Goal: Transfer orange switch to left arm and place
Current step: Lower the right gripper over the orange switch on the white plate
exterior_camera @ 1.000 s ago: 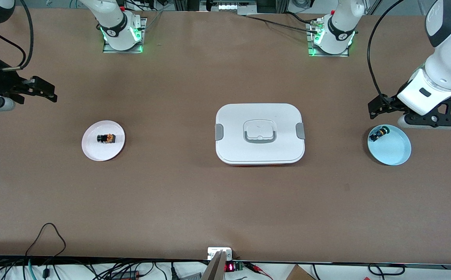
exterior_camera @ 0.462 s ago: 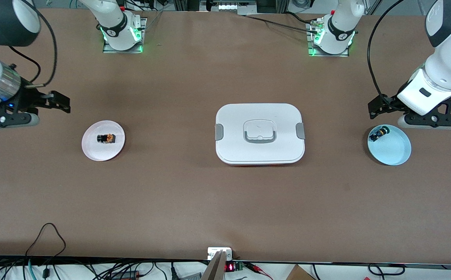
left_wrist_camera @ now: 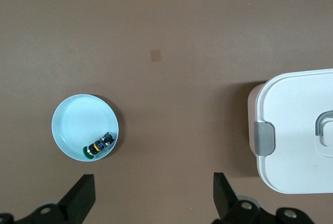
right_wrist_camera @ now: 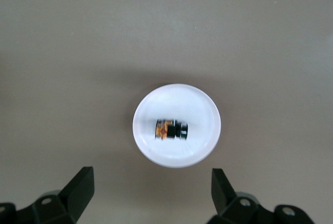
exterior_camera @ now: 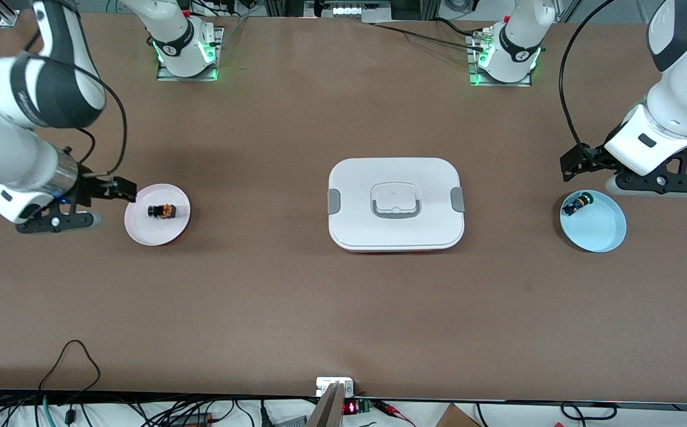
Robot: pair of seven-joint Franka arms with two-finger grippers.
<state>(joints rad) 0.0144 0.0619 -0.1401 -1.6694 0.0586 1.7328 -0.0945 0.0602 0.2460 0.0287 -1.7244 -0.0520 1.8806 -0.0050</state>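
The orange switch (exterior_camera: 162, 210) lies on its side on a small white plate (exterior_camera: 141, 231) toward the right arm's end of the table. It also shows in the right wrist view (right_wrist_camera: 170, 130) on that plate (right_wrist_camera: 200, 104). My right gripper (exterior_camera: 120, 190) is open and empty in the air, just beside the plate's rim; in its wrist view (right_wrist_camera: 151, 182) the plate sits just off the fingertips. The large white box (exterior_camera: 426, 178) stands at mid-table, its end in the left wrist view (left_wrist_camera: 296, 130). My left gripper (exterior_camera: 574, 163) waits open and empty (left_wrist_camera: 154, 182).
A light blue plate (exterior_camera: 601, 228) toward the left arm's end holds a black switch with a green tip (exterior_camera: 576, 203); both show in the left wrist view, the plate (left_wrist_camera: 78, 120) and the switch (left_wrist_camera: 100, 145). Cables run along the table's front edge.
My right arm has swung in from the table's end toward the white plate, still open. The left arm, the box and both switches have not moved.
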